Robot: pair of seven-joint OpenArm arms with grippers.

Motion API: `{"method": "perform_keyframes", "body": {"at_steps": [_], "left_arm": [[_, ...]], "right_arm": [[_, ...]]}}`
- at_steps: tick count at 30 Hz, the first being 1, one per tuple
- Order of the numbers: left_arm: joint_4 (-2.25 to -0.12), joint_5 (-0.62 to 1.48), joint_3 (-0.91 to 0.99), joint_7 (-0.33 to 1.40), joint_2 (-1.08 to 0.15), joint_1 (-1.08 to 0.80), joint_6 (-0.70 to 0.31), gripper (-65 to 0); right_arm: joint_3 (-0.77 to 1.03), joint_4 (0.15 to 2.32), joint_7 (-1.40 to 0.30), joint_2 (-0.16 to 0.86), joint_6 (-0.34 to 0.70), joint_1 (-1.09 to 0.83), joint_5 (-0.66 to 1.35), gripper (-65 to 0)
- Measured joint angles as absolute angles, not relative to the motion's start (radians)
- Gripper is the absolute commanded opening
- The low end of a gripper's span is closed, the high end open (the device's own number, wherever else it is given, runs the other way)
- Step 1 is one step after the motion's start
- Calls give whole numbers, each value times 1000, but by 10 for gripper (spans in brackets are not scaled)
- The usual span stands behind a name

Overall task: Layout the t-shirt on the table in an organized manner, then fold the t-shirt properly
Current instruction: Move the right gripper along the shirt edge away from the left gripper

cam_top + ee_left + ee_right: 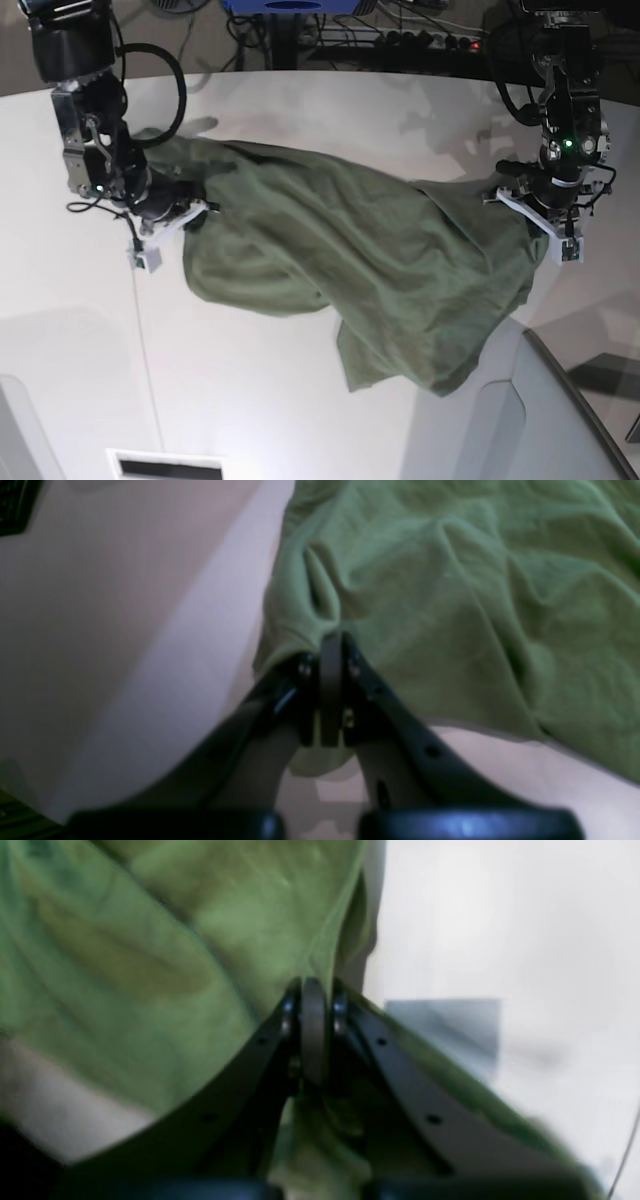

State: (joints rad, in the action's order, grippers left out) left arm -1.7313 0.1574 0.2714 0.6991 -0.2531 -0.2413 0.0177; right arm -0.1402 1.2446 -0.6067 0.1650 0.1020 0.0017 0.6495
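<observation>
The olive-green t-shirt (370, 270) lies crumpled and stretched across the white table (300, 400), hanging between the two arms. My left gripper (331, 641) is shut on a bunched edge of the t-shirt (450, 605); in the base view it sits at the cloth's right end (522, 200). In the same way my right gripper (313, 986) is shut on a fold of the t-shirt (150, 955), at the cloth's left end (185, 213) in the base view. The shirt's collar and sleeves are hidden in the folds.
A thin seam line (145, 340) runs down the table at the left. A grey curved panel (560, 410) rises at the lower right corner. Cables and a power strip (430, 40) lie beyond the table's far edge. A white slotted piece (165, 465) sits at the front edge.
</observation>
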Motion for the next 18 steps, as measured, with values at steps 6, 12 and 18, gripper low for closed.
{"method": "perform_keyframes", "body": {"at_steps": [6, 12, 18], "left_arm": [[-1731, 158, 271, 700, -263, -241, 15, -650], [-1731, 161, 271, 699, -291, -241, 15, -650], [-1731, 161, 273, 700, -290, -241, 14, -650]], "right_arm": [[-140, 1361, -733, 160, -20, 98, 659, -642], [-139, 1156, -729, 157, -16, 265, 658, -641], [-139, 867, -574, 165, -23, 386, 658, -548]]}}
